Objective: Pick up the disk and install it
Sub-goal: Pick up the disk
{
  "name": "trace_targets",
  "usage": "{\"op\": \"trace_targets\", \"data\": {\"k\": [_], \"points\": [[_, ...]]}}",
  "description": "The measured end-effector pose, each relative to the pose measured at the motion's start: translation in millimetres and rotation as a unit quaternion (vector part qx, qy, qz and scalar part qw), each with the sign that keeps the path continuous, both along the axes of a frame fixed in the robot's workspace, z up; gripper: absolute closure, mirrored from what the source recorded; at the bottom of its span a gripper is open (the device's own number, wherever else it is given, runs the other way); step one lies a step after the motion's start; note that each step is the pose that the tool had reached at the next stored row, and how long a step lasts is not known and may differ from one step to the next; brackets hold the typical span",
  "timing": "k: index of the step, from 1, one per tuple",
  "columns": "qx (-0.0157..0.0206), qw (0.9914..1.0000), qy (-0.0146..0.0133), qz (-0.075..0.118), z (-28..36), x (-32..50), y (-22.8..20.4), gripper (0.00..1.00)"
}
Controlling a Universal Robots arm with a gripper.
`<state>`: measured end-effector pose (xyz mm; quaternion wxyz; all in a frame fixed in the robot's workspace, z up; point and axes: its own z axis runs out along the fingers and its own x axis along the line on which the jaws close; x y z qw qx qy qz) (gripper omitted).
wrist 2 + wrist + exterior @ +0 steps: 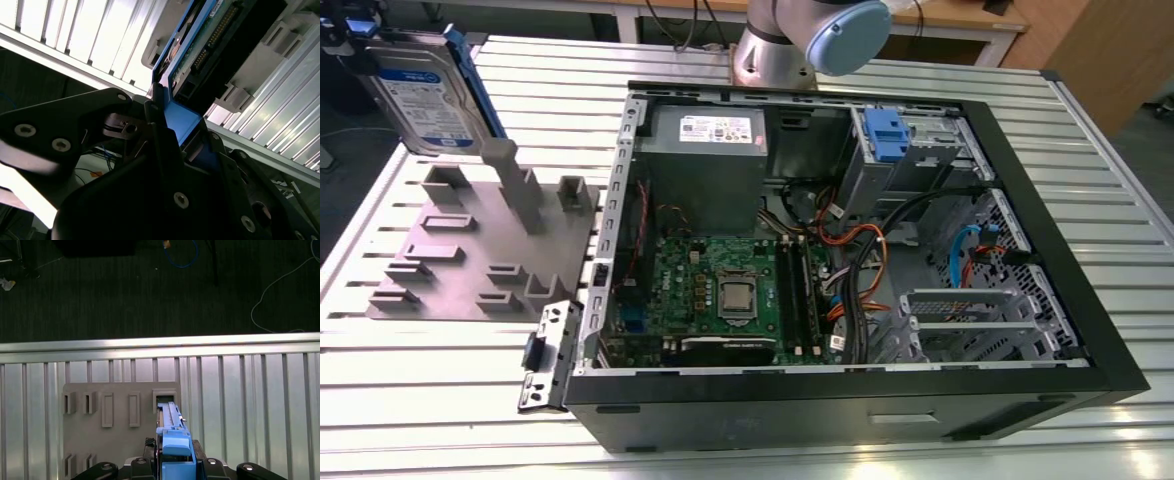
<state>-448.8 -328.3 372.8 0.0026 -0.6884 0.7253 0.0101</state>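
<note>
The disk (427,95) stood upright at the exterior view's far left, label side facing the camera, with its blue carrier bracket running along its edge. It sat over the grey slotted fixture (467,260), its lower corner right at the top of the fixture's tall post (whether the two actually touched could not be made out). The gripper (344,28) showed at the disk's upper end, in the top corner of that view.

In the second wrist view, the gripper (175,125) had its black fingers (152,107) clamped on the blue end of the disk (210,45), whose green circuit board and connector pins faced the camera. The first wrist view looked down along the disk (176,450) held in the gripper (176,466). The fixture (115,440) lay below on the ribbed metal tabletop (250,405), and the disk's far end lined up with one of the fixture's rectangular slots. Dark floor (100,290) with loose cables lay beyond the tabletop's edge.

The open computer case (854,405) lay on the tabletop (440,400) well apart from the disk, toward the exterior view's right. Inside it were the motherboard (720,290), a grey power supply box (707,130) and a blue plastic tab (887,135) on the drive cage. The arm (787,40) rose behind the case.
</note>
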Motion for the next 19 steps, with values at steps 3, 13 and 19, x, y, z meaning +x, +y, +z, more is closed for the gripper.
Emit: {"op": "trace_targets", "data": {"k": [3, 13, 19], "points": [[0.0, 1.0, 0.0, 0.0, 0.3, 0.0, 0.0, 0.63], [0.0, 1.0, 0.0, 0.0, 1.2, 0.0, 0.0, 0.63], [0.0, 1.0, 0.0, 0.0, 1.8, 0.0, 0.0, 0.63]]}}
